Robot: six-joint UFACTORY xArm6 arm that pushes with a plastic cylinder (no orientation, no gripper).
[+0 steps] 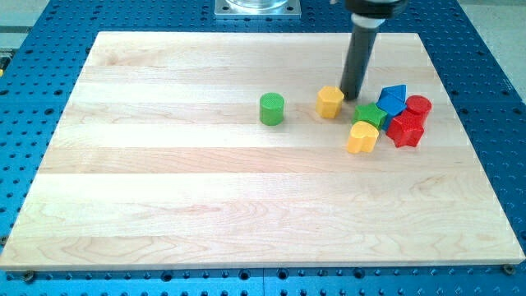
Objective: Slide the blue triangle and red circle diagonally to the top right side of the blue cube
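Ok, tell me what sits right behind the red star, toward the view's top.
Behind the red star sits the red circle, with the blue triangle to its left. Their lower edges are covered by the star and the blue cube. My tip stands left of them.

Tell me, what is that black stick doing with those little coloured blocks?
A robot arm is pushing small blocks around a wooden board with a dark rod. My tip sits just right of a yellow block, to the upper left of a cluster: a blue block, a red cylinder, a green block, a red block and another yellow block. A green cylinder stands alone further left.
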